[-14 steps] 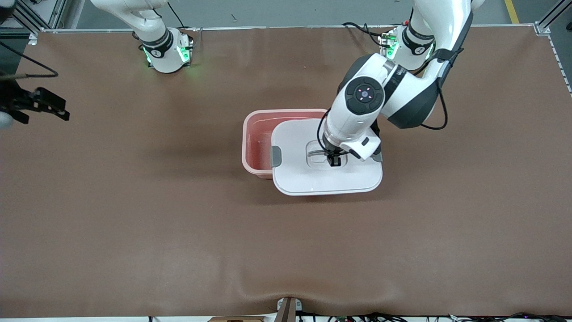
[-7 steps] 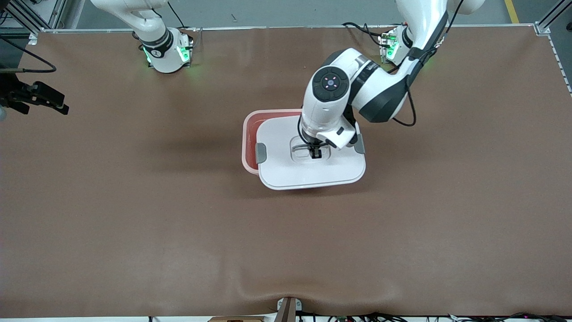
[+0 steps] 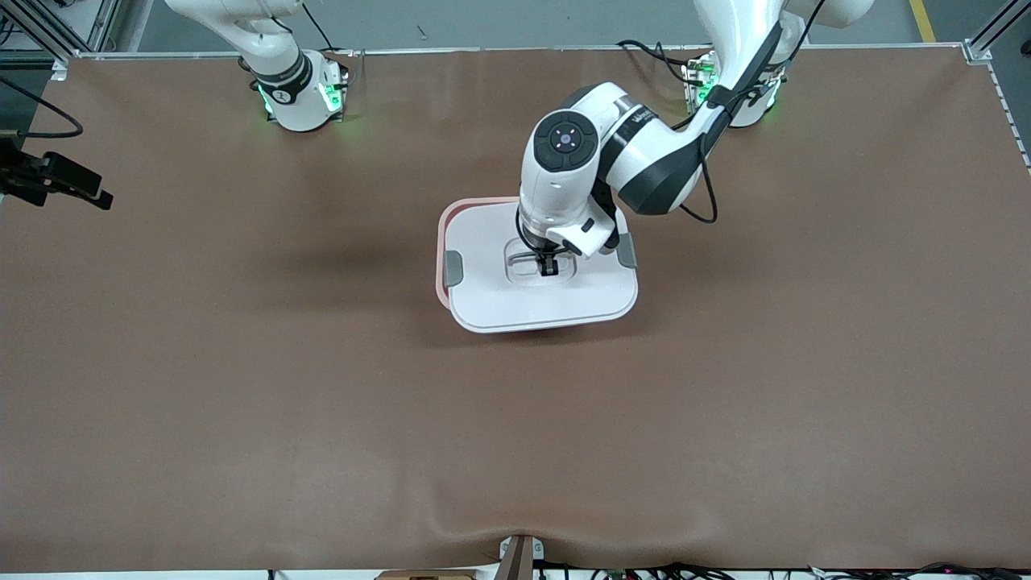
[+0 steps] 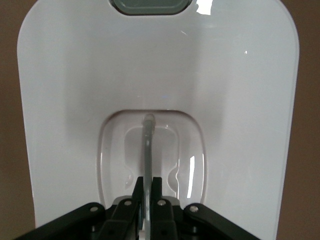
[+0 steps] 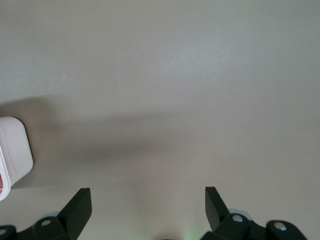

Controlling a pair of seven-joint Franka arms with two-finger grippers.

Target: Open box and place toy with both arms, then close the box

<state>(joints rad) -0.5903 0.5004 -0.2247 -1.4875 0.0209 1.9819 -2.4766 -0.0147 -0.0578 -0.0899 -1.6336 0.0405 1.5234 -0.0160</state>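
Observation:
The box's pink tub [image 3: 440,242] stands mid-table, and only its rim toward the right arm's end shows. The white lid [image 3: 540,302] lies over nearly all of the tub, shifted slightly nearer the front camera. My left gripper [image 3: 548,267] is shut on the thin handle [image 4: 148,145] in the lid's recess. In the left wrist view the lid [image 4: 75,100] fills the picture below the left gripper [image 4: 148,184]. My right gripper [image 3: 95,193] waits open over the table edge at the right arm's end. In its own view, the right gripper [image 5: 148,200] holds nothing. The toy is hidden.
Grey latches [image 3: 453,268] [image 3: 626,253] sit on the lid's two short ends, and one latch [image 4: 150,6] shows in the left wrist view. A corner of the tub [image 5: 12,145] shows in the right wrist view. Brown table mat [image 3: 322,403] lies all around.
My left arm has carried the lid toward the right arm's end, from half off the tub to covering nearly all of it. The right gripper drifted slightly outward.

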